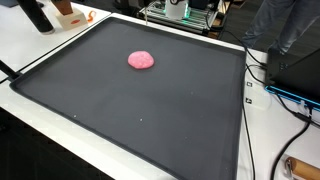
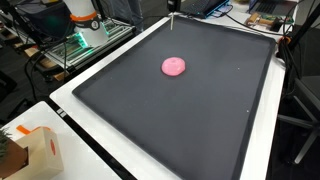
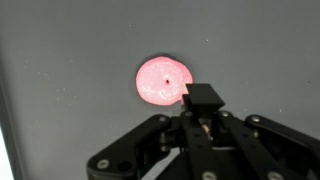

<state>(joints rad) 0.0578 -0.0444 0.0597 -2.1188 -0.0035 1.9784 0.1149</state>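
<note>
A flat, round pink lump (image 1: 141, 60) (image 2: 174, 67) lies on a large dark grey mat (image 1: 150, 120) (image 2: 190, 125), toward the mat's far half in both exterior views. In the wrist view the pink lump (image 3: 162, 80) sits just beyond and left of my gripper (image 3: 203, 97). The two black fingers hold a thin, pale stick between them. The gripper hangs above the mat (image 3: 60, 60) and does not touch the lump. Only the second exterior view shows the tip of the gripper, at the top edge.
The mat lies on a white table (image 1: 40, 100) (image 2: 70, 110). A small cardboard box (image 2: 35, 150) stands at one corner. Electronics with green lights (image 2: 85, 40) and cables (image 1: 285, 95) line the table's edges. A dark-clothed figure (image 1: 285, 30) is behind the table.
</note>
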